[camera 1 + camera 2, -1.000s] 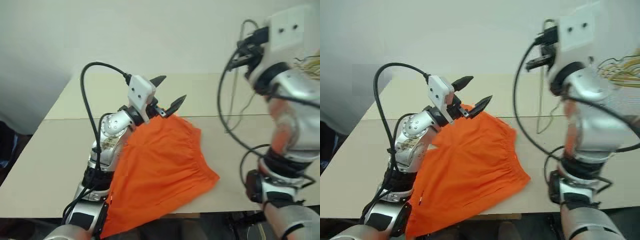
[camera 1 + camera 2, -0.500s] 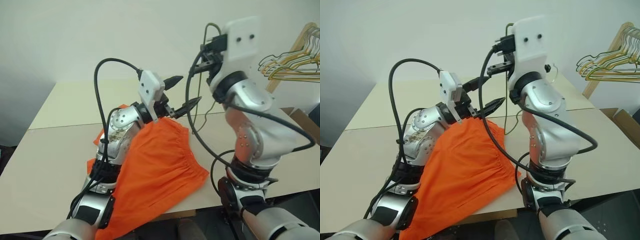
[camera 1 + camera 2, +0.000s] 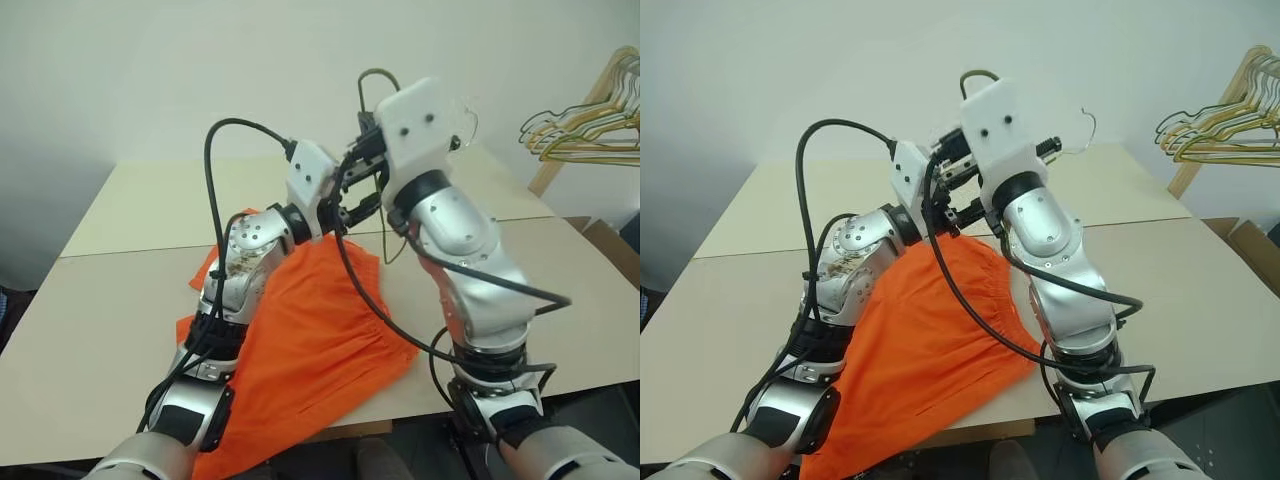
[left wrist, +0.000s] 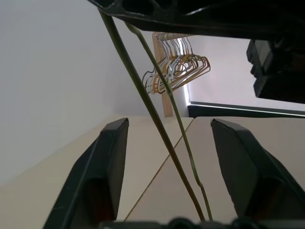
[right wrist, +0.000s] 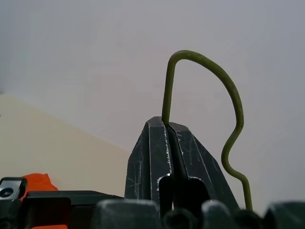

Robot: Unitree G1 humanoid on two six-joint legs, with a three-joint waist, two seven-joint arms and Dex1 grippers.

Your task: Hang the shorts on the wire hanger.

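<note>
Head views, shorts: the bright orange cloth shorts point(image 3: 310, 340) with a gathered waistband lay spread on the beige table point(image 3: 120, 290), running from its middle to its near edge, where the cloth hung over; the left arm lay across them.
Head views, hanger: the thin grey-green wire hanger point(image 3: 372, 76) was held up above the far end of the shorts, its rounded shoulder end rising over the right wrist housing.
Head views, right gripper: the right gripper point(image 3: 958, 150) sat high over the table's middle, just beside the left gripper point(image 3: 352, 192).
Head views, background: a bunch of yellowish and white wire hangers point(image 3: 585, 125) hung on a wooden stand past the table's right edge.
Left wrist view, left gripper: its two black fingers point(image 4: 107, 162) stood apart, with two strands of the wire hanger passing between them; whether they touched the wire could not be told.
Right wrist view, right gripper: its black fingers point(image 5: 151, 157) were pressed together on the wire just below the hanger's rounded shoulder end, which curved above them.
</note>
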